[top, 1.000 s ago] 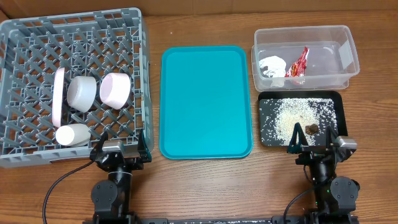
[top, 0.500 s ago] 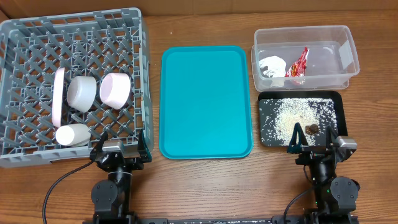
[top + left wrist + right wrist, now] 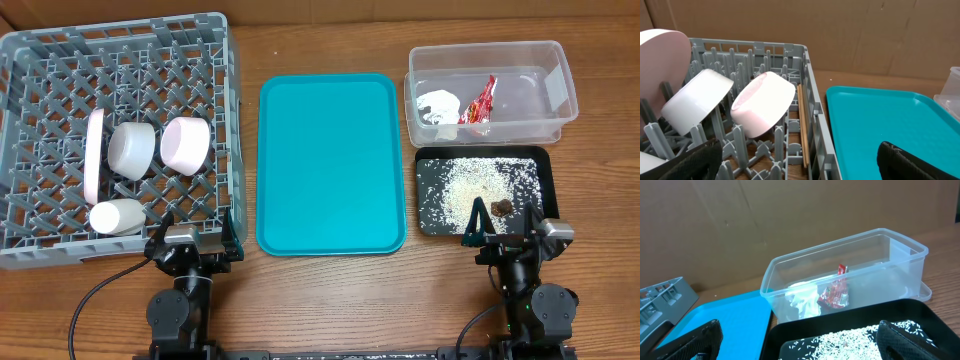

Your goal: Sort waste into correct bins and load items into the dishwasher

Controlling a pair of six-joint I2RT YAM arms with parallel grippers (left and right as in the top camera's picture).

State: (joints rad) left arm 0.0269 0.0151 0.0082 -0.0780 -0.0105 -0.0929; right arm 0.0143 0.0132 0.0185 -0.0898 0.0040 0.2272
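The grey dishwasher rack (image 3: 60, 60) at the left holds a plate (image 3: 95, 155) on edge, a greyish-white bowl (image 3: 130, 150), a pinkish bowl (image 3: 185, 145) and a white cup (image 3: 115, 216). The clear tub (image 3: 555, 90) contains the red wrapper (image 3: 481, 100) and foil piece (image 3: 437, 106). Rice grains (image 3: 475, 185) and a brown lump (image 3: 502, 207) lie in the black tray (image 3: 430, 220). My left gripper (image 3: 196, 236) is open and empty at the rack's near right corner. My right gripper (image 3: 510, 232) is open and empty over the black tray's near edge.
The teal serving tray (image 3: 330, 165) lies bare between the rack and the bins. In the left wrist view, a thin wooden stick (image 3: 801, 125) lies in the rack along its right wall (image 3: 812, 100). A cardboard wall stands behind the table.
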